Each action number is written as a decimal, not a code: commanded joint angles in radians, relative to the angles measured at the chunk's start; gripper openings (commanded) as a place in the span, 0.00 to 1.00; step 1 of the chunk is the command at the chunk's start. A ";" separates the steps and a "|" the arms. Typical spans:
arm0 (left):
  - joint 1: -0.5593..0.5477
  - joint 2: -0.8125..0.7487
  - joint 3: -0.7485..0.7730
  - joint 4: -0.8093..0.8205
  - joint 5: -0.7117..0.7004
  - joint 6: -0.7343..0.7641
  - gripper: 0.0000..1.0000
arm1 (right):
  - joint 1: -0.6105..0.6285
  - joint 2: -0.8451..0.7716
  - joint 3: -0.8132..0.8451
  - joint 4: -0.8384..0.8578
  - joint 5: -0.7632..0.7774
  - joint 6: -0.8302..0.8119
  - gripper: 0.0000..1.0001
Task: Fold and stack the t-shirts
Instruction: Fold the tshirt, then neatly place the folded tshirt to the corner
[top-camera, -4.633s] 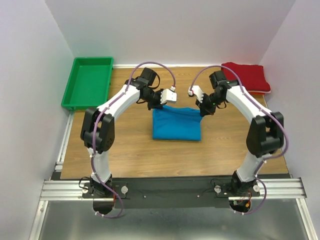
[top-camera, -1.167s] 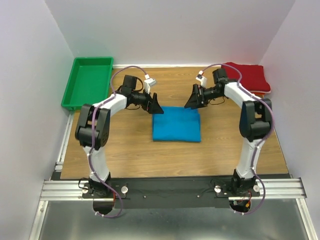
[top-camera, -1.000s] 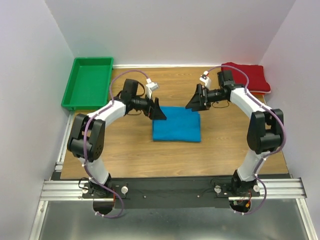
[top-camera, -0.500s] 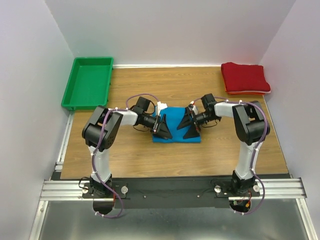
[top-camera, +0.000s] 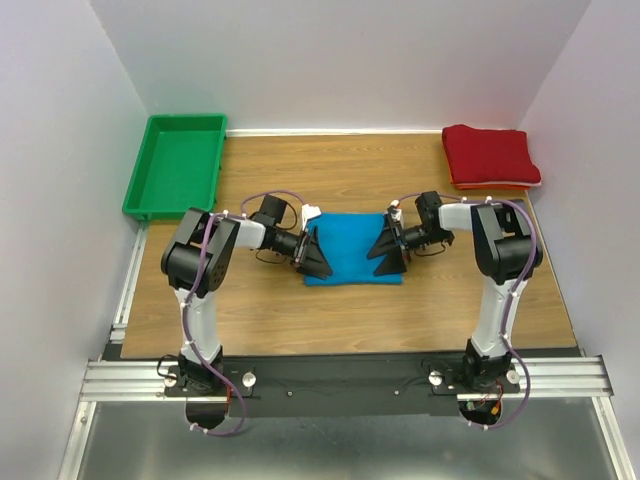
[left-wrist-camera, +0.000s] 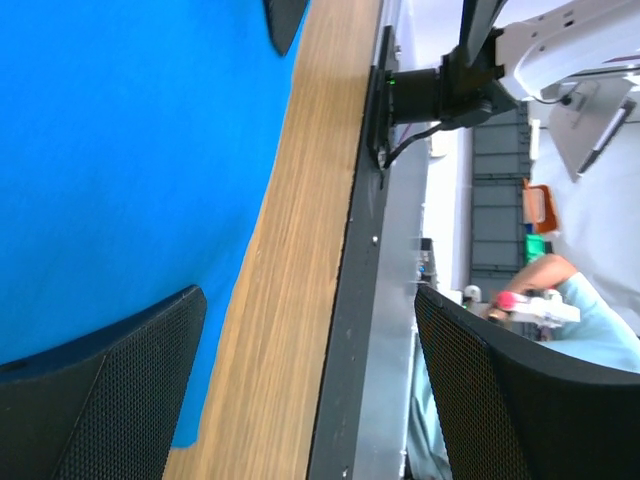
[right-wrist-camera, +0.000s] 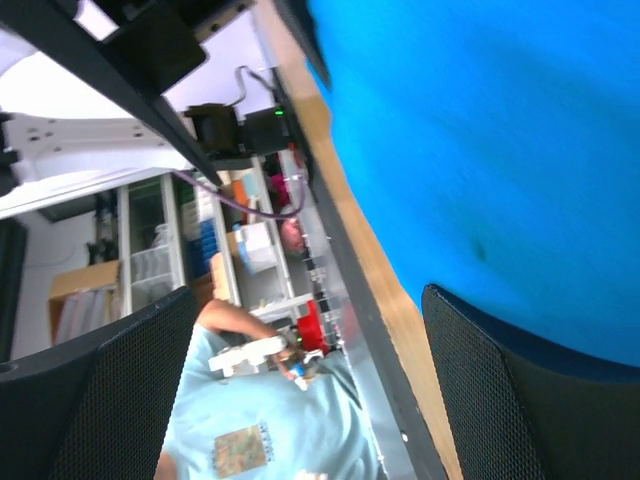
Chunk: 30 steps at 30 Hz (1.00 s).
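A bright blue t-shirt (top-camera: 352, 248), folded into a rectangle, lies flat mid-table. My left gripper (top-camera: 314, 258) is low at its left edge and my right gripper (top-camera: 388, 255) low at its right edge, both pointing toward each other. In the left wrist view blue cloth (left-wrist-camera: 130, 170) fills the left, and the gripper (left-wrist-camera: 310, 395) is open with only wood between its black mesh fingers (left-wrist-camera: 110, 400). The right wrist view shows the blue shirt (right-wrist-camera: 500, 150) at upper right and the open gripper (right-wrist-camera: 310, 390) holding nothing. The dark red t-shirt (top-camera: 491, 155) sits folded at the back right corner.
A green plastic tray (top-camera: 150, 170) stands at the back left, on the wooden top. White walls enclose the table on three sides. The black rail (top-camera: 340, 375) carrying both arm bases runs along the near edge.
Both arms swung from the shirt's far edge down to its left and right sides, wrists low to the table. In the last half second the grippers drew slightly apart. Jaws went from closed to open.
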 joint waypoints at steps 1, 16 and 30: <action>0.009 -0.061 -0.042 -0.131 -0.173 0.143 0.94 | -0.040 -0.048 0.002 -0.127 0.180 -0.055 1.00; -0.220 -0.521 0.134 -0.085 -0.803 0.544 0.94 | -0.250 -0.567 -0.075 -0.071 0.456 0.020 1.00; -0.702 -0.258 0.067 0.188 -1.289 0.983 0.73 | -0.416 -0.752 -0.309 0.092 0.683 0.305 1.00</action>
